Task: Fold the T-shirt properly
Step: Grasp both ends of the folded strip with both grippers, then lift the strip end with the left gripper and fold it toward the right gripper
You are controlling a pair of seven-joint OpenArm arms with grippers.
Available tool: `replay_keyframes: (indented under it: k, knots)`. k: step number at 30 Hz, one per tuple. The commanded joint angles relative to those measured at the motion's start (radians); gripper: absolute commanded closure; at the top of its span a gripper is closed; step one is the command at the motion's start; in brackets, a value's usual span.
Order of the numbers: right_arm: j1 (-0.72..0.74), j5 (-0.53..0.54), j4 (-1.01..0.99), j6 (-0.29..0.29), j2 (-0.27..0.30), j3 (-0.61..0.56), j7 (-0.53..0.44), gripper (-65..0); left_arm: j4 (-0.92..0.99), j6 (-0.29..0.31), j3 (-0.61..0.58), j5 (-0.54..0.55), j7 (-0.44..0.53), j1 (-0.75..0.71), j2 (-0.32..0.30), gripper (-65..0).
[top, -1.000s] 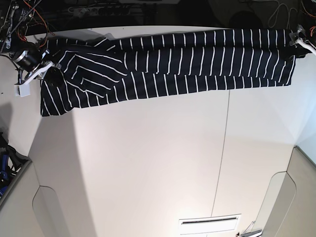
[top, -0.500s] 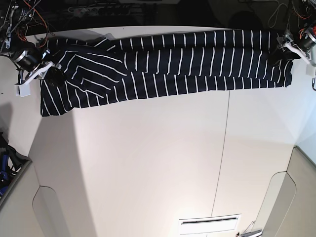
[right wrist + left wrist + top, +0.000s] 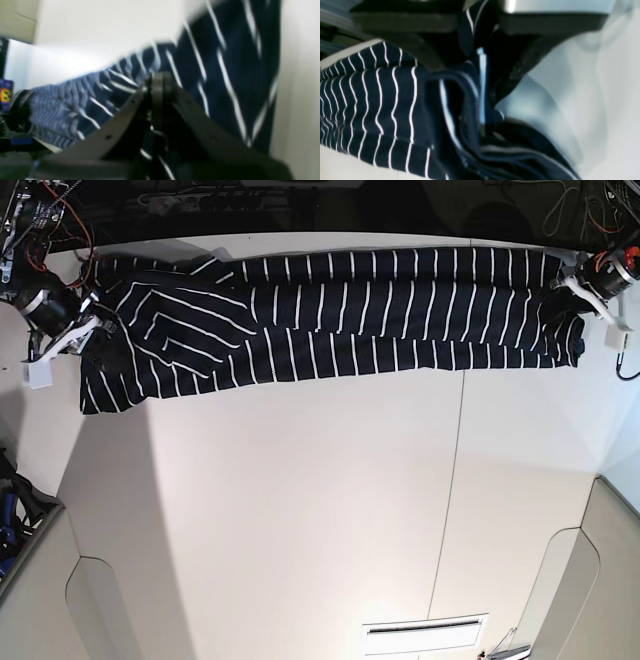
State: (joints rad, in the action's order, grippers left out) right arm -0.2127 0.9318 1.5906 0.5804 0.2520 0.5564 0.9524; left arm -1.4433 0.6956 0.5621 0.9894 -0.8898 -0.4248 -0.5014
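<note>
We see the soft navy, white-striped T-shirt (image 3: 330,305) lying as a long folded band along the far edge of the smooth white bench (image 3: 300,510), our left hand (image 3: 583,292) clenched on bunched cloth at one end, our right hand (image 3: 88,328) pinching the other, both held low.

The T-shirt (image 3: 340,310) was dark navy with thin white stripes, evenly spaced across the body and angled diagonally at the sleeve end. In the left wrist view the stripes appeared wavy over bunched fabric, with a pale blue strip at the fold. The table (image 3: 300,510) was plain off-white. The gripper fingers (image 3: 160,87) in the right wrist view were dark grey to black.
</note>
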Motion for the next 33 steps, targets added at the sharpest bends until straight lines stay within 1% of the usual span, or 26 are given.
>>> replay_keyframes:
  k: [1, 3, 5, 11, 13, 15, 17, 20, 23, 26, 29, 30, 31, 33]
  knots:
    - [0.008, 0.031, 0.033, 0.011, 0.017, 0.021, -0.004, 0.0, -0.011, 0.003, 0.011, 0.015, 0.012, 0.012, -0.026, 0.0]
    - [0.014, 0.029, 0.061, 0.011, 0.017, 0.045, 0.015, 0.0, -0.011, 0.003, 0.011, -0.002, 0.011, 0.048, -0.032, 0.0]
    - [0.024, 0.027, 0.078, 0.011, 0.017, 0.071, 0.035, 0.0, -0.011, 0.003, 0.011, -0.043, 0.011, 0.093, -0.034, 0.0]
    - [0.024, 0.031, 0.09, 0.011, 0.017, 0.135, 0.04, 0.0, -0.011, 0.003, 0.01, -0.207, 0.013, 0.223, -0.04, 0.0]
    - [0.024, 0.03, 0.09, 0.011, 0.017, 0.136, 0.04, 0.0, -0.012, 0.003, 0.01, -0.214, 0.015, 0.252, -0.066, 0.0]
    - [0.023, 0.029, 0.09, 0.011, 0.017, 0.136, 0.04, -5.5, -0.022, 0.003, 0.01, -0.214, 0.014, 0.267, -0.1, 0.0]
    - [0.023, 0.026, 0.09, 0.011, 0.017, 0.136, 0.04, -8.6, -0.052, 0.003, 0.01, -0.213, 0.013, 0.269, -0.129, 0.0]
    - [0.024, 0.027, 0.09, 0.011, 0.017, 0.136, 0.039, -9.0, -0.142, 0.003, 0.008, -0.204, -0.023, 0.267, -0.135, 0.0]
    - [0.023, 0.027, 0.09, 0.011, 0.016, 0.136, 0.039, -9.0, -0.274, 0.003, -0.026, -0.163, -0.036, 0.231, -0.117, 0.0]
    - [0.023, 0.026, 0.09, 0.011, 0.016, 0.136, 0.039, -9.0, -0.396, 0.003, -0.1, -0.18, -0.035, 0.178, -0.077, 0.0]
    - [0.023, 0.026, 0.089, 0.011, 0.016, 0.136, 0.039, -9.0, -0.46, 0.003, -0.204, -0.229, -0.034, 0.153, -0.016, 0.0]
    - [0.023, 0.025, 0.089, 0.011, 0.016, 0.136, 0.039, -10.2, -0.467, 0.003, -0.24, -0.254, -0.034, 0.153, 0.006, 0.0]
    - [0.022, 0.022, 0.089, 0.011, 0.016, 0.136, 0.039, -12.8, -0.47, 0.003, -0.274, -0.279, -0.028, 0.156, 0.027, 0.0]
    - [0.018, 0.011, 0.09, 0.011, 0.016, 0.136, 0.04, -20.6, -0.47, 0.003, -0.331, -0.319, -0.012, 0.156, 0.064, 0.0]
